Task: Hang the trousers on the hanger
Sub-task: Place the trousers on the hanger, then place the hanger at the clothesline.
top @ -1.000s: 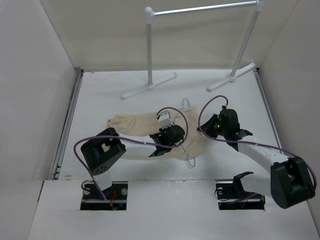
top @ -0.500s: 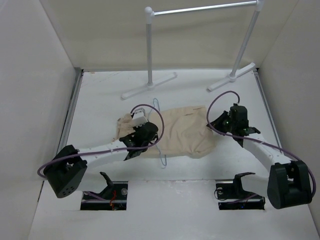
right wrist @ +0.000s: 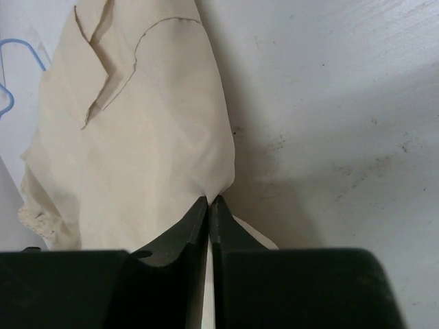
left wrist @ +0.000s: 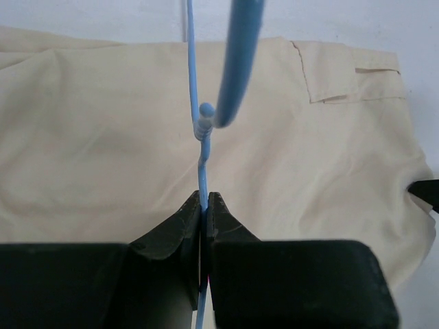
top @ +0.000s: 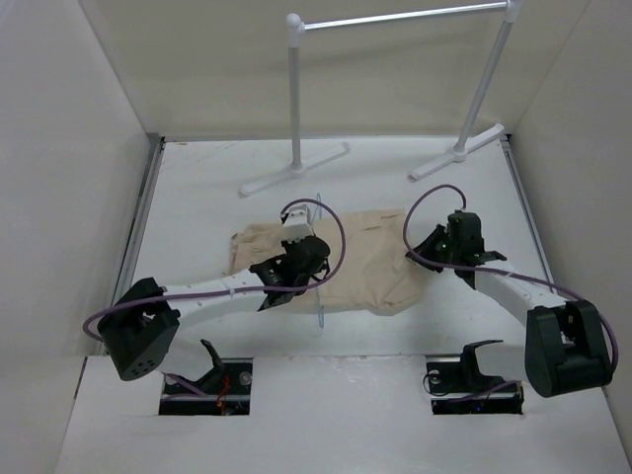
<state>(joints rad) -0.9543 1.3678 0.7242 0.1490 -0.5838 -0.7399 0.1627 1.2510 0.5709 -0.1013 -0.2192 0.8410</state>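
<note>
The cream trousers point(top: 367, 259) lie flat in the middle of the table. The hanger point(top: 320, 209) is a thin pale blue wire one and lies across their left part. My left gripper point(top: 312, 269) is shut on the hanger wire point(left wrist: 199, 156), which runs up over the trousers point(left wrist: 96, 144) in the left wrist view. My right gripper point(top: 427, 255) is at the trousers' right edge. In the right wrist view it point(right wrist: 209, 203) is shut on a pinch of the trousers point(right wrist: 137, 151), with a bit of the hanger point(right wrist: 19, 51) at the far left.
A white garment rack point(top: 295, 99) with a silver bar point(top: 400, 17) stands at the back, its feet point(top: 294, 170) on the table. White walls close in left and right. Purple cables loop over both arms.
The left arm swung out to the left, then moved right again with the hanger. The trousers were spread out to the right, and the right gripper shifted slightly left.
</note>
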